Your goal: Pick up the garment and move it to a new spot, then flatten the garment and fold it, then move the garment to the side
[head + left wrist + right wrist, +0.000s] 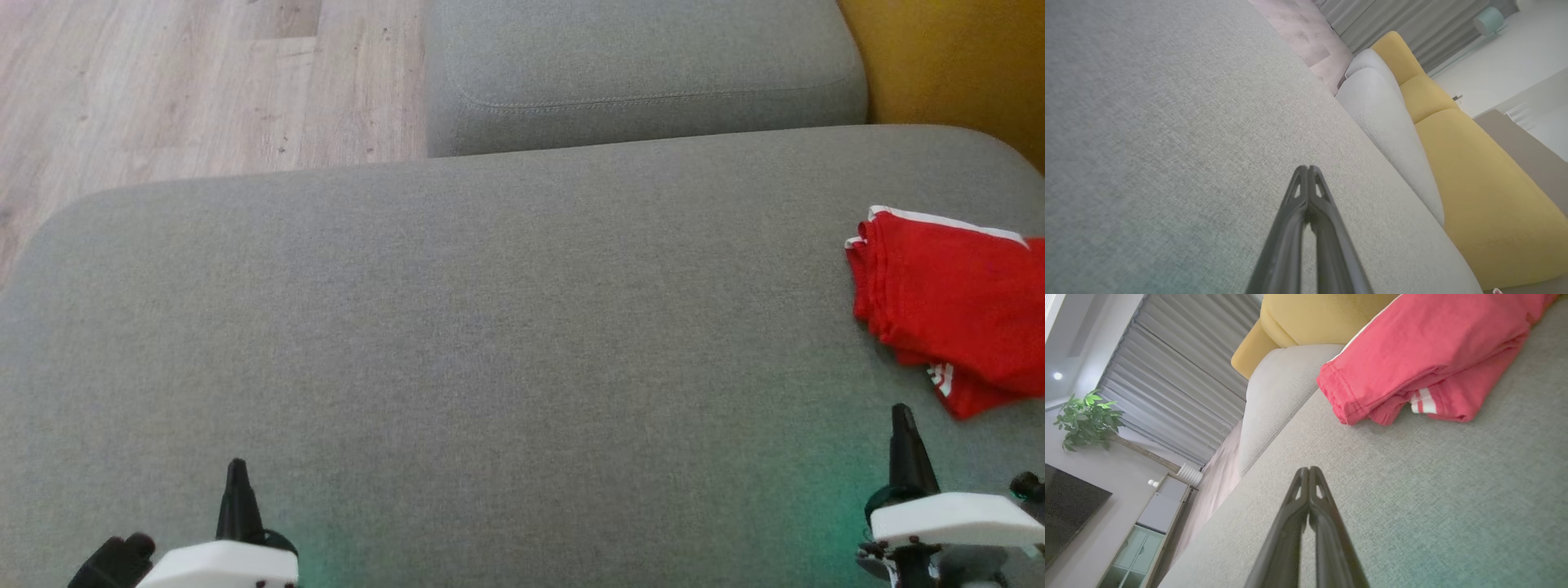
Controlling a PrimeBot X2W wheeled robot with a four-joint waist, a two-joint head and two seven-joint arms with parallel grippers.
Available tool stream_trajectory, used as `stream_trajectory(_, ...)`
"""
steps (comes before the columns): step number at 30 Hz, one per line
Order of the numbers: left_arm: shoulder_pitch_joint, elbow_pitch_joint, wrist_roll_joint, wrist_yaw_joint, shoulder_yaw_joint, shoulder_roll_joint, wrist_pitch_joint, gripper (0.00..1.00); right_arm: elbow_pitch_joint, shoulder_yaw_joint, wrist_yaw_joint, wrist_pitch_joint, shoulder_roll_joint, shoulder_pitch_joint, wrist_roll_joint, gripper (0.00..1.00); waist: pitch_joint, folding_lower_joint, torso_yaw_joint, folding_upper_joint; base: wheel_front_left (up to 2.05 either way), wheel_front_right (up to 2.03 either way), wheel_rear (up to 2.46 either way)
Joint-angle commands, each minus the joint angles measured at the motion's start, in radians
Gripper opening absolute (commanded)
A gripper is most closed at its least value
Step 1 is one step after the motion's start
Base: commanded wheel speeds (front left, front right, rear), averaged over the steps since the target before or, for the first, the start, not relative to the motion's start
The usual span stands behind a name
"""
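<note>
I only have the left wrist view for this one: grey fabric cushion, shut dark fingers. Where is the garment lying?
Observer: The folded red garment with white trim lies near the right edge of the grey fabric cushion, as the head view shows it.
Operator: Is the right gripper holding it?
Observer: No. The right gripper is shut on nothing, apart from the cloth.
Operator: Is the fold neat?
Observer: Mostly layered, but a white-striped corner pokes out from under the top layers.
</note>
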Motion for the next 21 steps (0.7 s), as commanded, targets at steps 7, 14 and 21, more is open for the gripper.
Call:
stream_trajectory(7, -0.065, -0.042, -0.097, -0.02, 0.04, 0.001, 0.024, 0.0, -0.042, 0.001, 0.005, 0.026, -0.004, -0.069, 0.111, 0.0, 0.003, -0.0001, -0.001, 0.0, 0.0, 0.0, 0.0)
stream_trajectory(14, -0.077, -0.048, -0.176, -0.029, 0.055, 0.001, 0.045, 0.0, -0.047, -0.002, 0.005, 0.046, -0.005, -0.081, 0.201, 0.0, 0.005, -0.0001, -0.002, 0.0, 0.0, 0.0, 0.0)
stream_trajectory(21, -0.088, -0.054, -0.254, -0.038, 0.07, 0.001, 0.066, 0.0, -0.051, -0.006, 0.006, 0.066, -0.005, -0.092, 0.29, 0.0, 0.008, -0.0001, -0.003, 0.0, 0.0, 0.0, 0.0)
